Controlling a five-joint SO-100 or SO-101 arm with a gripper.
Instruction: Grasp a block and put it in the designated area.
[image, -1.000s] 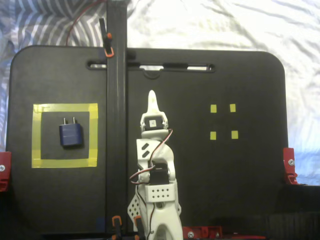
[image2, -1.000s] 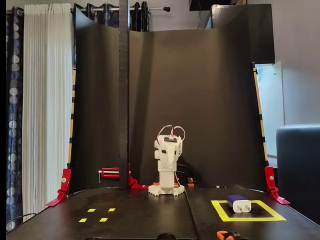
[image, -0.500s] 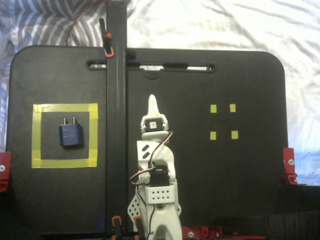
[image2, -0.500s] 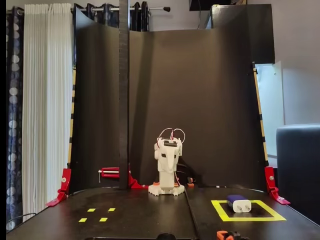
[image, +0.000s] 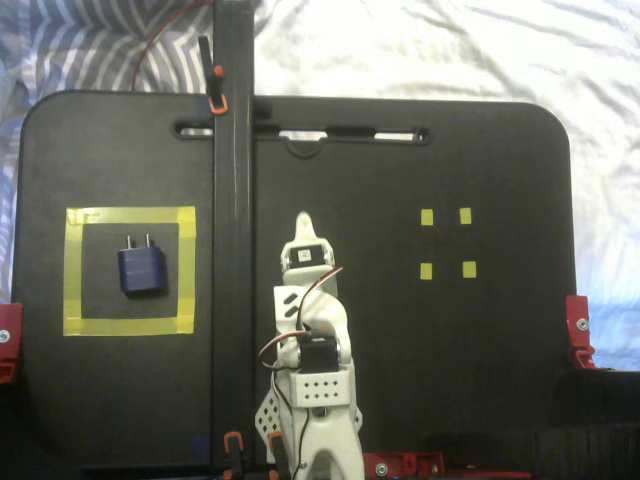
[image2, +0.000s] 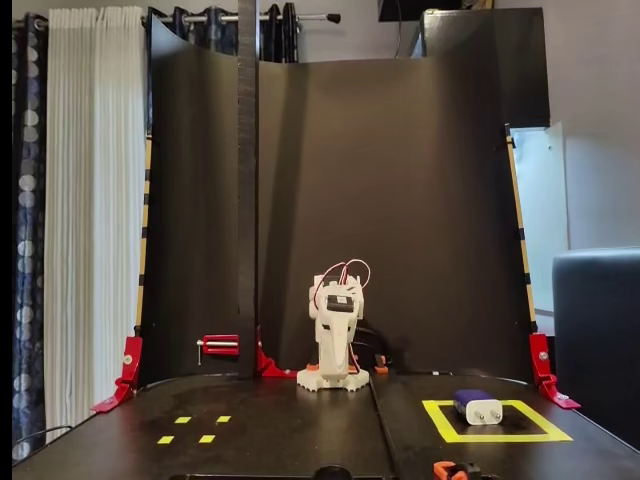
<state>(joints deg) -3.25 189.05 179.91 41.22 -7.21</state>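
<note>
The dark-blue block (image: 142, 270) lies flat inside the designated area, a square of yellow tape (image: 130, 216) at the left of the black board, with its two prongs pointing away from the arm's base. In the other fixed view the block (image2: 477, 407) sits within the yellow tape outline (image2: 495, 437) at the right. My gripper (image: 303, 220) is near the board's middle, well to the right of the block and touching nothing. Its fingers are drawn together into one narrow tip with nothing between them. The white arm (image2: 335, 335) is folded up over its base.
A long black strip lies between the arm and the taped square. Four tiny yellow tape squares (image: 446, 243) mark the board's right side. Red clamps (image: 578, 330) hold the board's edges. A black backdrop (image2: 400, 200) rises behind the arm.
The arm has drawn back toward its base and folded lower, so the gripper tip sits nearer the base. The block has stayed still inside the yellow square.
</note>
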